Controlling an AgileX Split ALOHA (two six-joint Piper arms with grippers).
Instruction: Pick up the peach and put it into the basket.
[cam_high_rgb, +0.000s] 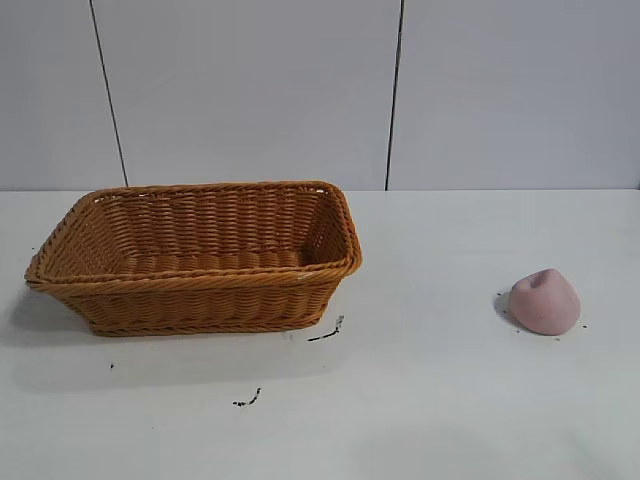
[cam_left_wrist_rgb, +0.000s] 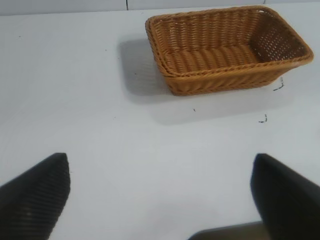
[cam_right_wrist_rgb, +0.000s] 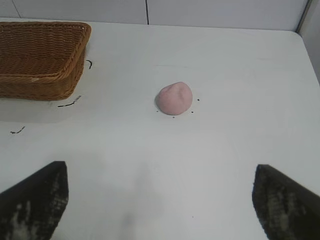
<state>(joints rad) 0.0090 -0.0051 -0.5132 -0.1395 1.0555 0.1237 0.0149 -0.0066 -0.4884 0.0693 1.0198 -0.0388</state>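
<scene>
Peach: small pale-pink rounded peach (cam_high_rgb: 544, 301) sits on the white bench (cam_high_rgb: 420, 400), at 3 o'clock from the basket, well apart.
Basket: large orange-brown woven wicker basket (cam_high_rgb: 200, 290), upright, nothing inside.
Right gripper (cam_right_wrist_rgb: 160, 200): fingers (cam_right_wrist_rgb: 35, 200) spread wide, peach ahead, untouched.
Left gripper (cam_left_wrist_rgb: 160, 200): fingers (cam_left_wrist_rgb: 35, 200) spread, facing the basket.

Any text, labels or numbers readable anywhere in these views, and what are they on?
None: no words, labels, brands or numbers show in any view.
The basket and the peach are unmarked.
The small black squiggles on the table do not read as letters.
</scene>
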